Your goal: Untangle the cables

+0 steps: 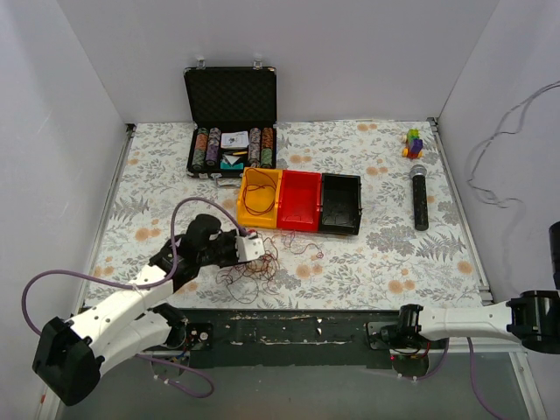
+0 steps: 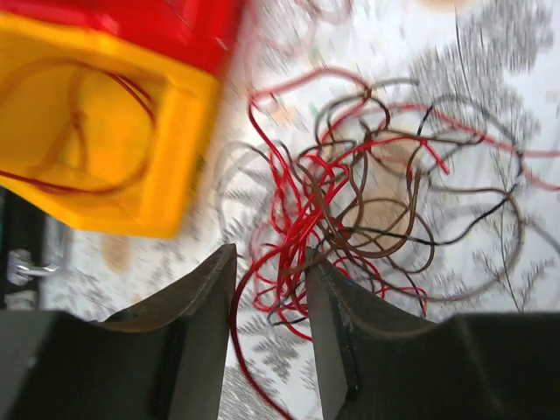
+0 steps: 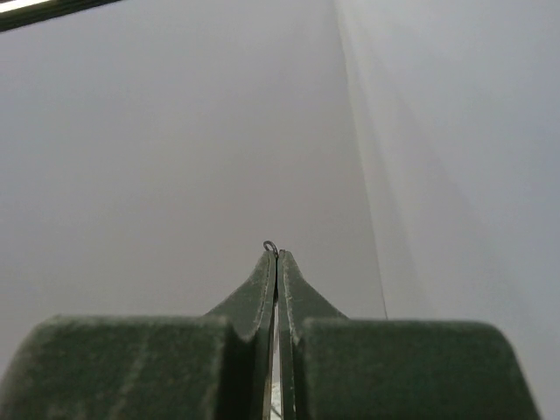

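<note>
Two arms are mounted at the near edge of the bench [image 1: 385, 254]. The left end effector [image 1: 254, 248] [image 2: 269, 262] is held low over the cables [image 1: 262, 267] [image 2: 367, 192]. Its jaws are parted by a modest gap, and a few red strands are seen in that gap, but none is seen to be clamped. The cables are spread as a loose nest of thin red and dark brown wires on the flowered bench, just on the near side of the yellow bin [image 1: 241, 208] [image 2: 175, 131] and the red bin [image 1: 300, 220]. One more thin wire loop [image 1: 256, 199] is laid inside the yellow bin. A black bin [image 1: 341, 229] is set against the red one, on its right.

The right end effector [image 3: 276, 255] is pressed fully closed and is pointed at a plain white wall, with a thin cable held well apart from the others. A tiny dark curl of that cable is seen at its tips.

Farther back, an open black case [image 1: 231, 96] of stacked chips is placed behind the bins. A microphone [image 1: 420, 197] and a small toy of coloured blocks [image 1: 412, 143] are laid near the right edge.
</note>
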You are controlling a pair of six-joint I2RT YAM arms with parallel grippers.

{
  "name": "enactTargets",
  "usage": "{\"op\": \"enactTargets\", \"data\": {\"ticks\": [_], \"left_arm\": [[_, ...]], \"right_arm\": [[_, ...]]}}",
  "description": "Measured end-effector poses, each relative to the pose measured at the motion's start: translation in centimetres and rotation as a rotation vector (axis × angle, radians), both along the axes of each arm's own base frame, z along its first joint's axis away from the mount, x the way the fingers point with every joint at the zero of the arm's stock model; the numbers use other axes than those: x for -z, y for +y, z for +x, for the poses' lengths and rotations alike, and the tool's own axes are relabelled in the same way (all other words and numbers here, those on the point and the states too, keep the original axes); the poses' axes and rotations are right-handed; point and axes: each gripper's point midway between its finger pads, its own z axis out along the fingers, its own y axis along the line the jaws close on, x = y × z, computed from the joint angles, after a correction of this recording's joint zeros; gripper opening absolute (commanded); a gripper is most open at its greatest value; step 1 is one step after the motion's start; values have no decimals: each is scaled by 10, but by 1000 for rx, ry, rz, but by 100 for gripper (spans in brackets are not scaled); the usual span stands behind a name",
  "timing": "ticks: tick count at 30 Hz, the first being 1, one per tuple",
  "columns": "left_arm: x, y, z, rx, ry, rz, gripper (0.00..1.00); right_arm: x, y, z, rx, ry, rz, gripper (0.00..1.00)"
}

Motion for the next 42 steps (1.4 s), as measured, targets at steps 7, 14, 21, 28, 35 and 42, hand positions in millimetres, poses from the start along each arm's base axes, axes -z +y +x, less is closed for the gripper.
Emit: {"op": "enactTargets", "data": {"ticks": [7,14,21,28,35,42], "left_arm": [[-77,-40,5,46,10,-223,34],[-77,-48,-7,53,110,-264,33],[-76,-49,-13,33,170,-285,32],[-85,-52,-13,4,197,-327,31],[-91,-54,-13,-22,222,-358,31],[-98,-53,-15,-21,204,-374,31]], "right_arm": [[12,52,12,-131,28,-77,1],[17,87,12,-219,0,-103,1],[27,137,13,-219,-6,-209,1],[44,210,52,-108,45,-406,1],[90,264,128,-108,176,-564,1],[53,261,148,-119,120,-500,1]]}}
